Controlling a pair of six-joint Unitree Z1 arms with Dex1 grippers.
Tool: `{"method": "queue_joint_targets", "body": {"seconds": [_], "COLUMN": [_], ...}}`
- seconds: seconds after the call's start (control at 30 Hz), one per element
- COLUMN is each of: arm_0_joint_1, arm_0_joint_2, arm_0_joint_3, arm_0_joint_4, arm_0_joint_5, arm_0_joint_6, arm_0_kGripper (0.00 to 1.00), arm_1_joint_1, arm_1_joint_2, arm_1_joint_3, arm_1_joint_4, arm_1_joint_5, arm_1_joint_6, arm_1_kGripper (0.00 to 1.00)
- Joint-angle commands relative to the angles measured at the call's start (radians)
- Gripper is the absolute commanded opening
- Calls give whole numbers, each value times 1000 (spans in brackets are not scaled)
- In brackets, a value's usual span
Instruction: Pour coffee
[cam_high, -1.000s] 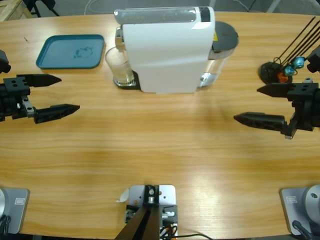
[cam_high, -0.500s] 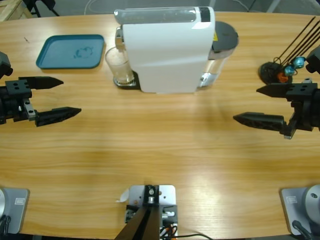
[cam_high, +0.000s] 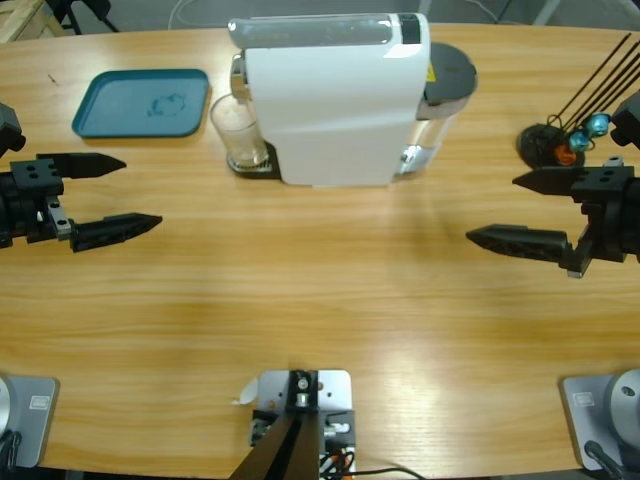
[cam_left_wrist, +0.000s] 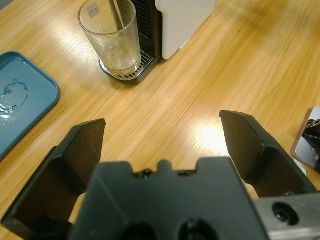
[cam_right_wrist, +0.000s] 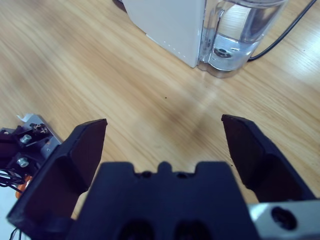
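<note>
Both jaws apart, empty; glass (cam_high: 240, 135) under coffee machine (cam_high: 335, 95), teal tray (cam_high: 140, 102) beside.

Left gripper (cam_high: 125, 192) reaching in from the left edge with jaws spread wide and nothing between them, right gripper (cam_high: 495, 208) likewise from the right edge, both well above the wood.

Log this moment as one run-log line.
left gripper open, idle | right gripper open, idle | glass under machine | no coffee yet
</note>
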Motion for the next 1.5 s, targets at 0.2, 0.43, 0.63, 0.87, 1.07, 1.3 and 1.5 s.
{"method": "queue_joint_targets", "body": {"seconds": [0.2,0.43,0.63,0.87,1.07,1.3,1.5], "arm_0_joint_1": [-9,-9,-9,-9,-9,-9,-9], "arm_0_joint_2": [8,8,8,9,18,23,27], "arm_0_joint_3": [38,38,38,38,38,38,38], "arm_0_joint_4": [-11,-11,-11,-11,-17,-20,-20], "arm_0_joint_5": [14,14,14,16,16,16,21], "arm_0_joint_6": [-12,-12,-14,-14,-14,-14,-14], "arm_0_kGripper": [996,996,996,996,996,996,996], "arm_1_joint_1": [-11,-11,-11,-11,-11,-11,-11], "arm_1_joint_2": [38,38,37,40,41,48,50], "arm_1_joint_3": [-2,-2,-2,-2,-2,-3,-3], "arm_1_joint_4": [10,10,10,10,10,9,8], "arm_1_joint_5": [7,8,9,9,9,11,11], "arm_1_joint_6": [-12,-11,-11,-11,-11,-11,-11], "arm_1_kGripper": [1000,1000,1000,1000,1000,1000,1000]}}
